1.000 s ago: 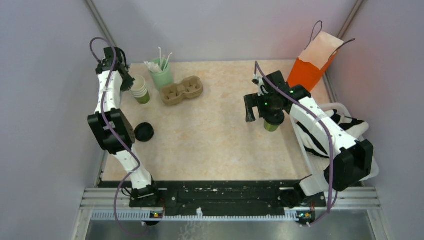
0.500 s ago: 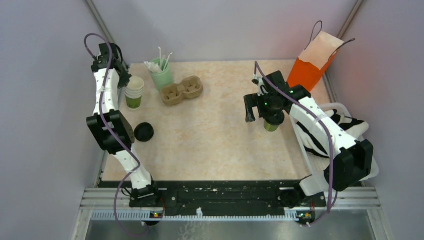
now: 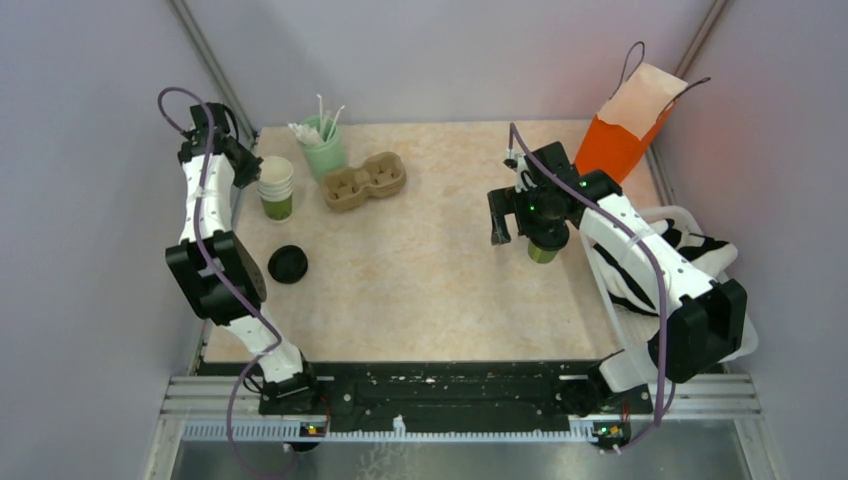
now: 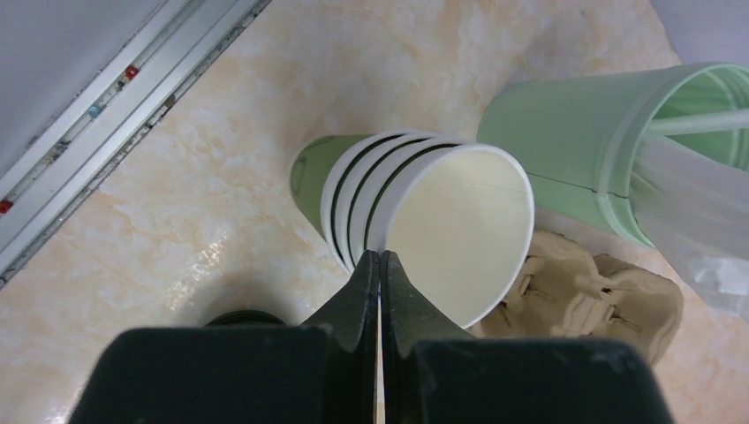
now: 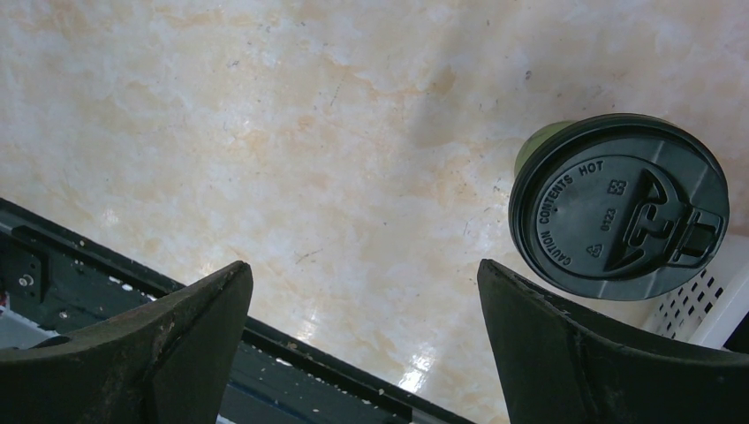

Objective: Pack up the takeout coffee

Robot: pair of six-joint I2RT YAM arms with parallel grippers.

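Observation:
The takeout coffee (image 5: 618, 208), an olive-green cup with a black lid, stands on the table beside the white basket. In the top view its green side (image 3: 543, 253) and part of its black lid show under my right gripper (image 3: 520, 237). My right gripper (image 5: 362, 265) is wide open and empty, and the coffee sits just outside its right finger. My left gripper (image 4: 380, 258) is at the back left (image 3: 247, 160), its fingers pressed together on the rim of the lidless stack of cream-and-green paper cups (image 4: 424, 225).
A pale-green cup of white sticks (image 3: 323, 147) and a cardboard cup carrier (image 3: 363, 180) stand at the back left. A loose black lid (image 3: 288, 265) lies near the left edge. An orange paper bag (image 3: 630, 130) stands back right. A white basket (image 3: 690, 213) holds striped cloth.
My left arm has barely moved. The stack of cups has shifted slightly. The right arm and the coffee have not moved.

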